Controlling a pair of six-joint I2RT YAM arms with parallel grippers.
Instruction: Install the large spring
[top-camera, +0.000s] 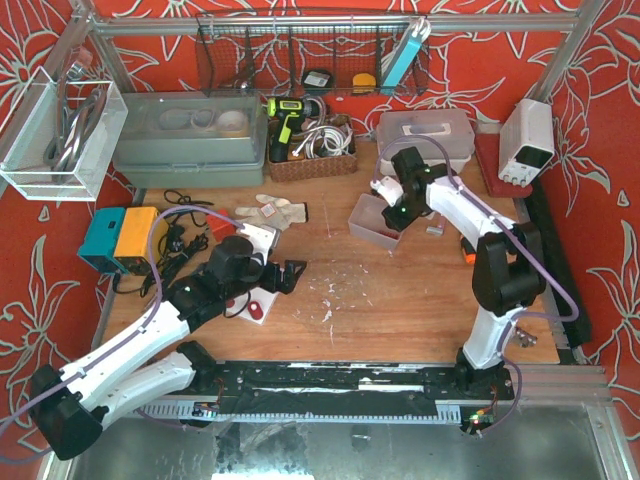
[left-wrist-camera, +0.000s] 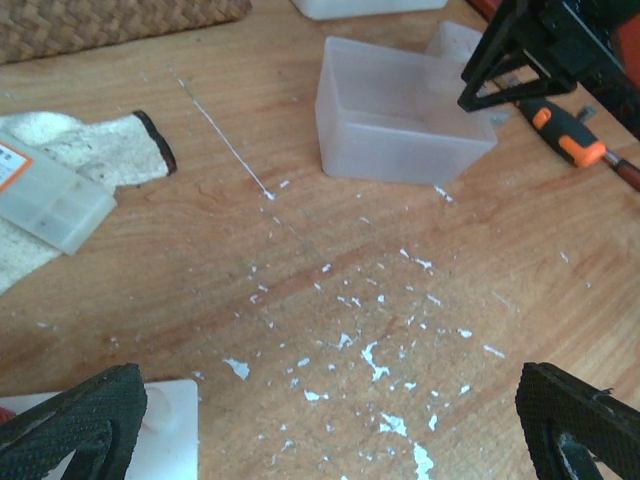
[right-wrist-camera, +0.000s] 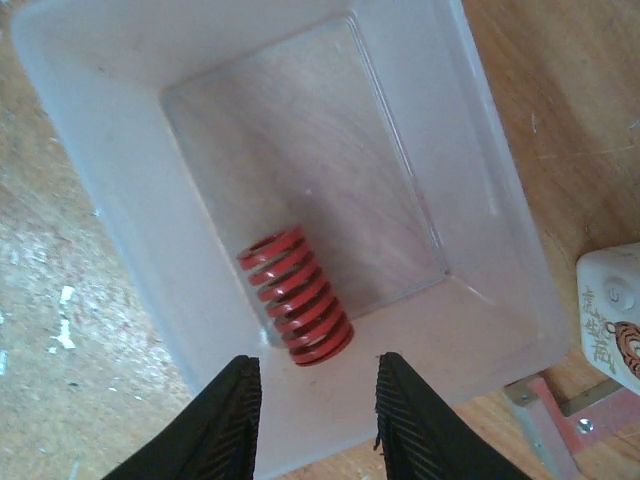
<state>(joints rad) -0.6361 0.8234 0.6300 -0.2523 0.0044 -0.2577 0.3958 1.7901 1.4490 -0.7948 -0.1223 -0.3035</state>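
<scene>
— Can you see all of the right arm's fingers (right-wrist-camera: 225, 420)?
— No, only the tips. The bottom edge cuts off the rest. The clear box (right-wrist-camera: 120, 180) ahead of them runs past the top edge.
— And the white thing (right-wrist-camera: 612, 315) to the right of them?
— Part of it is off the side. Its print is too small to read.
— The left arm's fingers (left-wrist-camera: 75, 425)?
— Just two tips in the bottom corners. The white block (left-wrist-camera: 172, 430) beside the left tip is cut off too.

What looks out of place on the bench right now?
White flakes litter the middle of the wooden table, like chipped debris. Otherwise nothing odd: the red spring lies on its side in the translucent bin.
</scene>
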